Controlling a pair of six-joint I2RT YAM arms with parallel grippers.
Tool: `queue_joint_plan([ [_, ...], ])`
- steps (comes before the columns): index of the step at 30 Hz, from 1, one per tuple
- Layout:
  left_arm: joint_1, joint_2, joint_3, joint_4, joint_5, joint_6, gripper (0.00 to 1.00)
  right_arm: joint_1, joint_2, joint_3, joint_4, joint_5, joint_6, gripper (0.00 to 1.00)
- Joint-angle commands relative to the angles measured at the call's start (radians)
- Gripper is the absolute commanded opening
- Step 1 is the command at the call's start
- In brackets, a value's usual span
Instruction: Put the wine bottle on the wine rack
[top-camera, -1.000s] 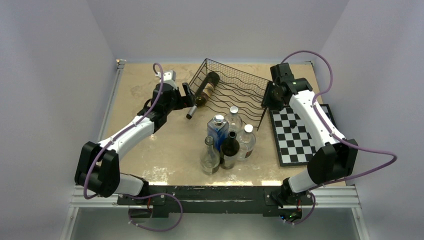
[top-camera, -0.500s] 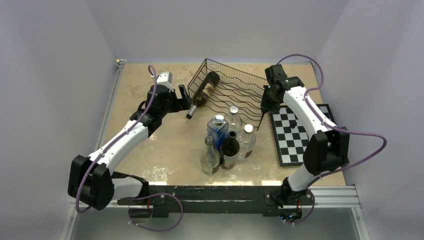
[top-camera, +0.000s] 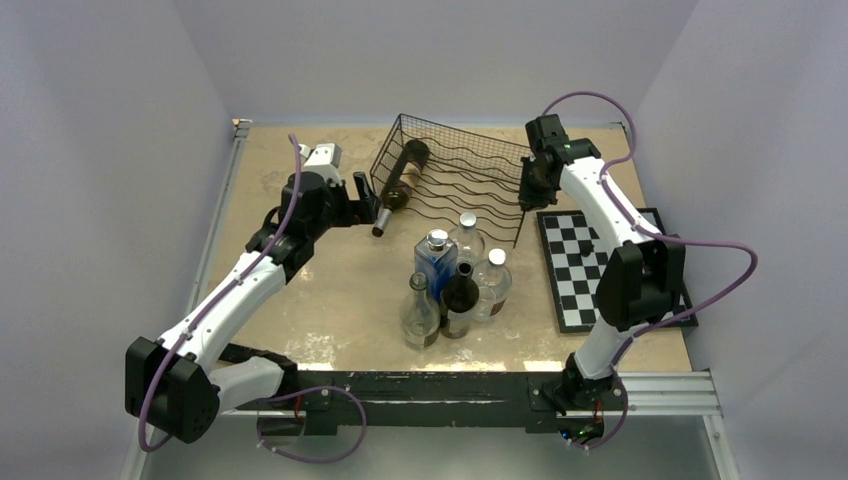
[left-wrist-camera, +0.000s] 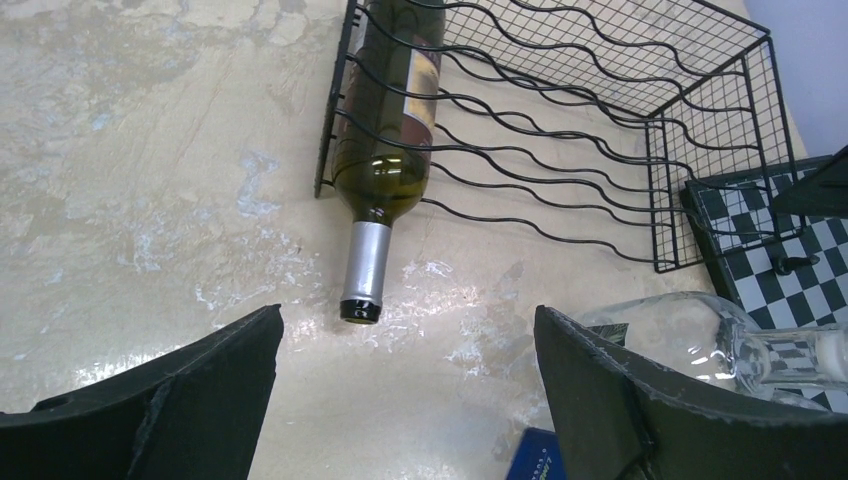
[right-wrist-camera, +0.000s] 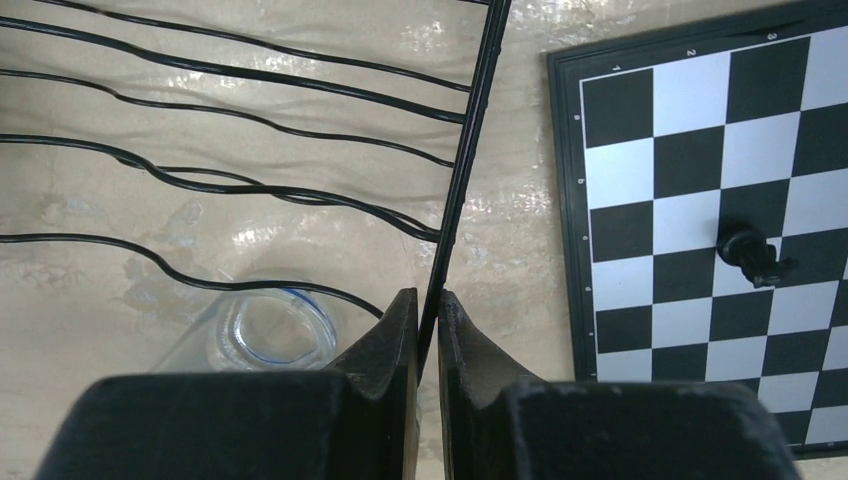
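The dark green wine bottle (top-camera: 398, 186) lies in the leftmost cradle of the black wire wine rack (top-camera: 470, 175), its silver-foiled neck sticking out of the front towards me. In the left wrist view the bottle (left-wrist-camera: 385, 140) lies inside the rack (left-wrist-camera: 600, 110) with its mouth just ahead of my fingers. My left gripper (top-camera: 366, 214) is open and empty, just short of the bottle's mouth (left-wrist-camera: 409, 322). My right gripper (top-camera: 531, 185) is shut on the rack's right front upright wire (right-wrist-camera: 429, 305).
A cluster of several bottles (top-camera: 455, 280), clear, dark and one blue, stands in the middle of the table in front of the rack. A chessboard (top-camera: 590, 265) with a black piece (right-wrist-camera: 752, 255) lies at the right. One of the clear bottles stands near my left fingers.
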Motion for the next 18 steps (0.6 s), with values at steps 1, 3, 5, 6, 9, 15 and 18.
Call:
queue_joint_plan([
  [1,0.008,-0.045,0.008,-0.013,0.01,0.035,0.99,0.06,0.021,0.082,0.07,-0.082,-0.004,0.0],
  [3,0.008,-0.051,0.009,-0.023,0.012,0.037,0.99,0.068,0.028,0.092,0.062,-0.071,0.01,0.0],
  [5,0.008,-0.058,0.009,-0.031,0.016,0.04,0.99,0.069,0.034,0.101,0.055,-0.067,0.027,0.0],
  [6,0.008,-0.06,0.01,-0.035,0.017,0.042,0.99,0.069,0.038,0.109,0.05,-0.067,0.03,0.0],
  [9,0.009,-0.07,0.013,-0.04,0.032,0.057,0.99,0.069,0.038,0.133,0.033,-0.069,0.034,0.25],
  [15,0.009,-0.101,0.053,-0.068,0.141,0.122,0.99,0.069,-0.059,0.149,0.033,-0.024,0.053,0.73],
  [18,0.008,-0.118,0.084,-0.086,0.225,0.158,0.99,0.069,-0.123,0.165,0.034,0.004,0.043,0.81],
])
